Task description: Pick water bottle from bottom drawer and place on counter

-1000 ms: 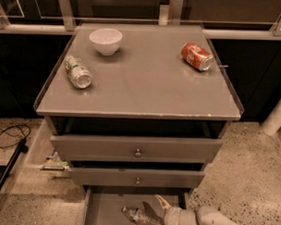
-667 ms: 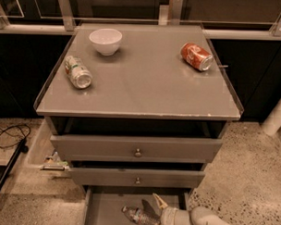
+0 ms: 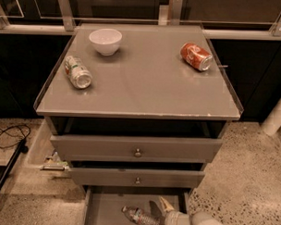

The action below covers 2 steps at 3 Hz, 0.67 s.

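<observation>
The bottom drawer (image 3: 104, 211) stands pulled out. The water bottle (image 3: 138, 217) lies on its side on the drawer floor. The gripper (image 3: 156, 204) is inside the drawer at the bottle's right end, fingers spread apart and holding nothing; contact with the bottle cannot be confirmed. On the counter (image 3: 146, 89) are a white bowl (image 3: 105, 41), a silver-green can (image 3: 78, 72) and an orange-red can (image 3: 196, 56), both cans lying down.

Dim warm light, counter (image 3: 146, 89) glare, hand (image 3: 157, 205) in shadowed bottom drawer (image 3: 104, 213)
</observation>
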{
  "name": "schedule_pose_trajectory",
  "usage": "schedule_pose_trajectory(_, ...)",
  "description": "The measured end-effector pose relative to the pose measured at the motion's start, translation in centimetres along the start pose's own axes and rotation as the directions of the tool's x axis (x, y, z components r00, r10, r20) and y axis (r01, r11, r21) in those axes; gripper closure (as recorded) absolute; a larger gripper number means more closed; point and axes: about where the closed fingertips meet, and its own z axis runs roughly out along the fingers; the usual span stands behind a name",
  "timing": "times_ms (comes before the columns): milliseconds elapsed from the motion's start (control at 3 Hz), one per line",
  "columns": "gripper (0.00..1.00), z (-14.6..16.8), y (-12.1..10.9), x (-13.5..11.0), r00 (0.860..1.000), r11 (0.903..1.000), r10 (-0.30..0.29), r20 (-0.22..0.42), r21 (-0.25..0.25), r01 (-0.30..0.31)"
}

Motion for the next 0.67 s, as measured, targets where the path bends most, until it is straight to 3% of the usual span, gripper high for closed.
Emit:
schedule_pose_trajectory(333,0.00,1.3,2.1,1.7,0.999,0.9981,0.029,-0.013,-0.054,-0.030)
schedule_pose_trajectory(667,0.00,2.3,4.6,2.0,0.997,0.9883,0.080,0.018,-0.132,-0.077)
